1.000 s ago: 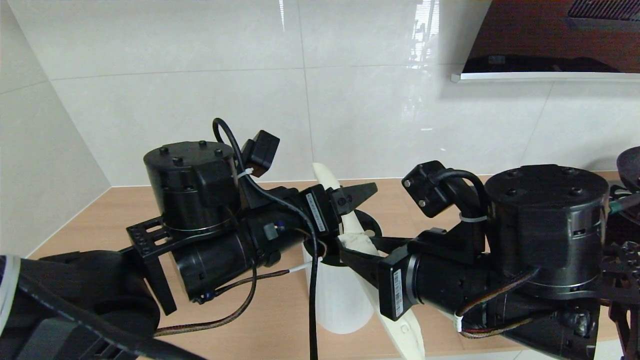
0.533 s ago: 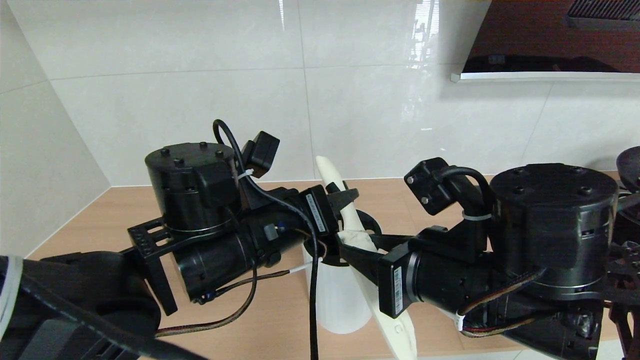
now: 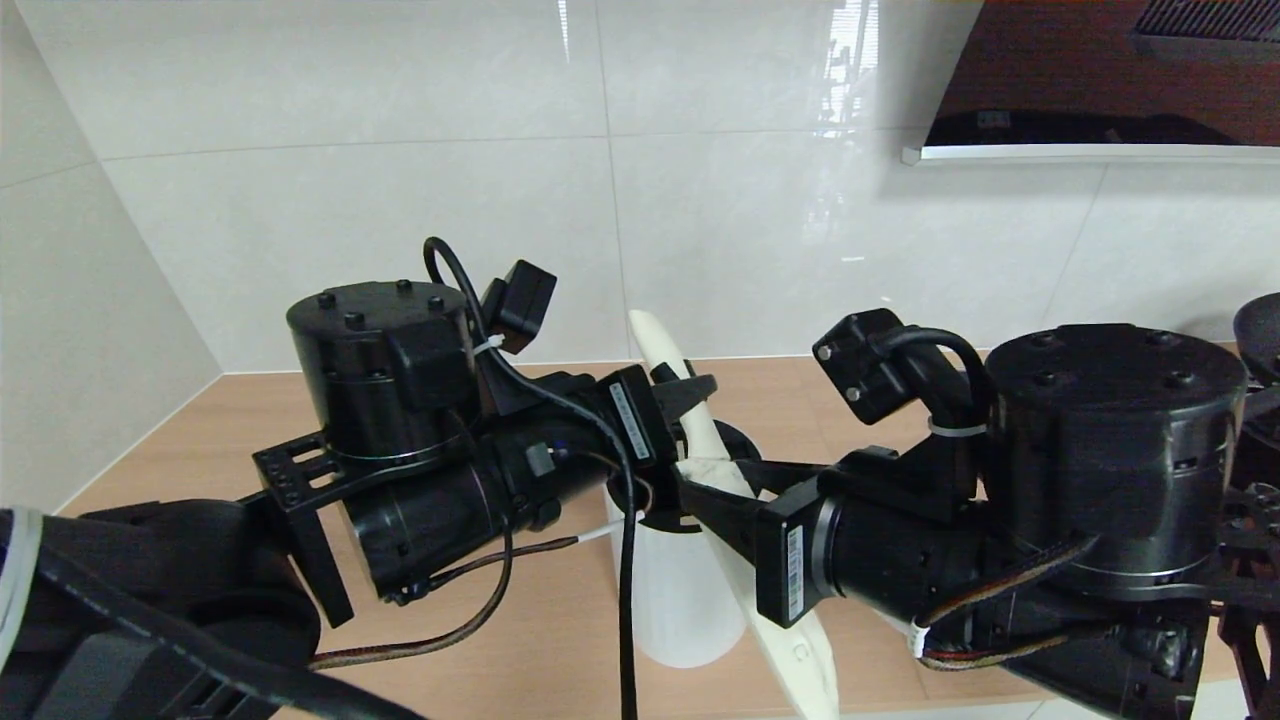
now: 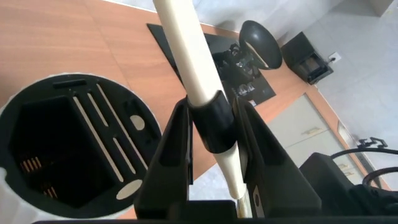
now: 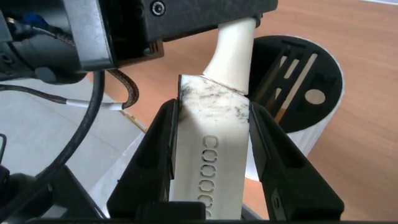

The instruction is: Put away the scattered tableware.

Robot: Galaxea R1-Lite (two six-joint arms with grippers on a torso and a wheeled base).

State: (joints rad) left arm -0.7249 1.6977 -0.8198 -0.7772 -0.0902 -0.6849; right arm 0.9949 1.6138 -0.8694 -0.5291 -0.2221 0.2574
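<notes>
wooden counter (image 3: 250, 420) under tiled wall (image 3: 400, 150). we are gripping white utensil (image 3: 665, 355) with both: left gripper (image 3: 692, 400) clamping thin shaft, right gripper (image 3: 720, 482) clamping wider part, just above slotted holder (image 3: 690, 600). we are judging: not yet stowed, insertion remaining.

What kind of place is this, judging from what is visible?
Probably a kitchen: a wooden countertop runs along a glossy tiled wall, a range hood hangs at the upper right, and a white utensil holder with slots stands on it.
</notes>
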